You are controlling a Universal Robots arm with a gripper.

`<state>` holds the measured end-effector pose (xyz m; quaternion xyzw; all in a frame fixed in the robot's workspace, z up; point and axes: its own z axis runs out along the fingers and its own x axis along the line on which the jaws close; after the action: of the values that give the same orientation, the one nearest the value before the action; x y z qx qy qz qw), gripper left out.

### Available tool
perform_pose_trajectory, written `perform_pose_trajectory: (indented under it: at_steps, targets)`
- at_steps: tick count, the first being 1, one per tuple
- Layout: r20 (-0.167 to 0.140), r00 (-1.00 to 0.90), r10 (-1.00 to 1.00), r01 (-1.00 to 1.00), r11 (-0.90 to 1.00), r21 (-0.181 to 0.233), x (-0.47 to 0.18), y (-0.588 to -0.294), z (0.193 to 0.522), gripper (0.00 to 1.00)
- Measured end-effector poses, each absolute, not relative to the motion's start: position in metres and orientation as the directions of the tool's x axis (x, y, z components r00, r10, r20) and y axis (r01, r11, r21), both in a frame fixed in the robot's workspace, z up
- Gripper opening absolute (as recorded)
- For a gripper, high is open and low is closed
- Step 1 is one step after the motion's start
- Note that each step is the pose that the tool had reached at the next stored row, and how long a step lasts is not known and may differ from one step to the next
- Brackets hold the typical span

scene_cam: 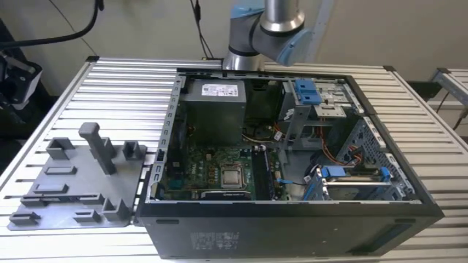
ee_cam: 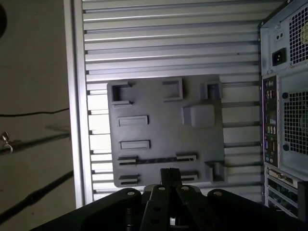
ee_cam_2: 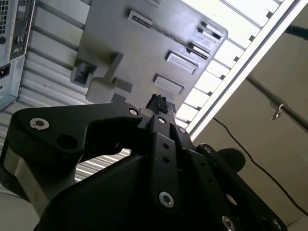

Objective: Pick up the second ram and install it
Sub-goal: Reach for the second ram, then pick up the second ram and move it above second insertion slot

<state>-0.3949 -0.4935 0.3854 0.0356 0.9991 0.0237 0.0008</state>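
Landmark, fixture plate (scene_cam: pixel 73 183): grey moulded plate lying flat on the surface, carrying raised clips, pockets and one tall upright post
Surface (scene_cam: pixel 117 93): slatted aluminium, under the fixture plate and running on past its edges
Second ram (ee_cam: pixel 156 159): thin dark strip seen edge-on in the first wrist view, set in a long holder of the fixture plate between two end clips; its colour and chips cannot be told
Gripper (ee_cam: pixel 169 176): hangs above the fixture plate, over the edge where the long holders sit, near the second ram but apart from it
Fingers (ee_cam_2: pixel 159 126): narrow in both wrist views, tips drawn together with nothing between them
Arm (scene_cam: pixel 267 24): grey and blue joint, farther back than the fixture plate and to the exterior view's right of it
Computer case (scene_cam: pixel 292 235): black tower lying on its side, side panel off, just beside the fixture plate on the exterior view's right
Motherboard (scene_cam: pixel 212 164): green board inside the computer case, in the half nearest the fixture plate
Blue brackets (scene_cam: pixel 308 90): chunky plastic parts in the half of the computer case away from the fixture plate
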Motion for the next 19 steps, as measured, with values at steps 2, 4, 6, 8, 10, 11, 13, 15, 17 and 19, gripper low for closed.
perform_pose_trajectory:
  at_steps: [2, 4, 6, 8, 10, 11, 13, 15, 17, 19]
  targets:
    - [0.0, -0.997, 0.071, 0.071, 0.996, 0.047, -0.3944, -0.4962, 0.385, 0.11]
    - [0.0, -0.997, 0.071, 0.071, 0.996, 0.047, -0.3943, -0.4969, 0.3846, 0.11]
    - [0.0, -0.997, 0.071, 0.071, 0.996, 0.047, -0.3943, -0.4969, 0.3846, 0.11]
    - [0.001, -0.997, 0.071, 0.071, 0.996, 0.047, -0.3943, -0.4969, 0.3844, 0.11]
    - [0.001, -0.997, 0.071, 0.071, 0.996, 0.047, -0.3943, -0.4969, 0.3844, 0.11]
    - [0.001, -0.997, 0.071, 0.071, 0.996, 0.047, -0.3943, -0.4969, 0.3844, 0.11]
    - [0.001, -0.997, 0.071, 0.071, 0.996, 0.047, -0.3943, -0.4968, 0.3844, 0.11]
    - [0.001, -0.998, 0.07, 0.07, 0.996, 0.047, -0.3943, -0.4968, 0.3845, 0.11]
    - [0.001, -0.998, 0.068, 0.068, 0.997, 0.047, -0.3943, -0.4968, 0.3845, 0.11]
    - [0.001, -0.998, 0.064, 0.064, 0.997, 0.047, -0.3943, -0.4968, 0.3844, 0.11]
